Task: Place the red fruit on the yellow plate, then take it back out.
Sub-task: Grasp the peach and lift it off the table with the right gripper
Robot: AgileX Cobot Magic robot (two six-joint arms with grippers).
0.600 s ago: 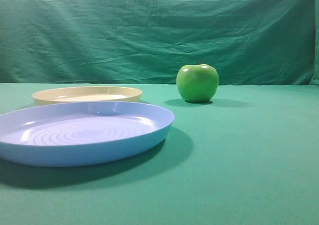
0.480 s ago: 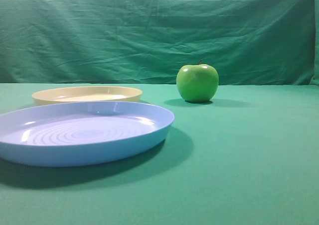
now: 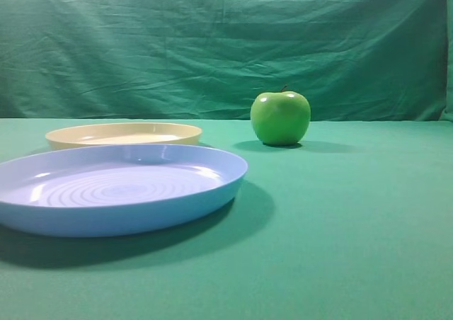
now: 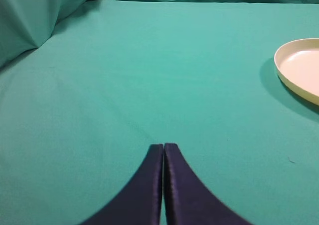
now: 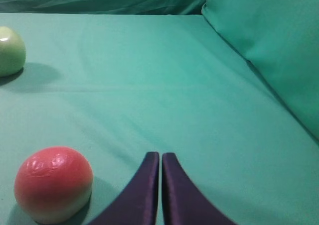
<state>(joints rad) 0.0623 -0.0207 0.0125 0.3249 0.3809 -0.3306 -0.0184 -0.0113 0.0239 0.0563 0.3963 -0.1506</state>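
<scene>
No movement is noted since the earlier frame: round red-to-yellow fruit [image 5: 53, 183] untouched on green cloth beside pressed-together empty right gripper [image 5: 160, 155], left gripper [image 4: 163, 146] likewise closed, shallow pale-yellow plastic plate [image 3: 124, 134] unfilled, task unstarted.

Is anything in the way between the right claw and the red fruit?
No. In the right wrist view, only bare green cloth lies between the shut right gripper and the red fruit, to its left.
</scene>
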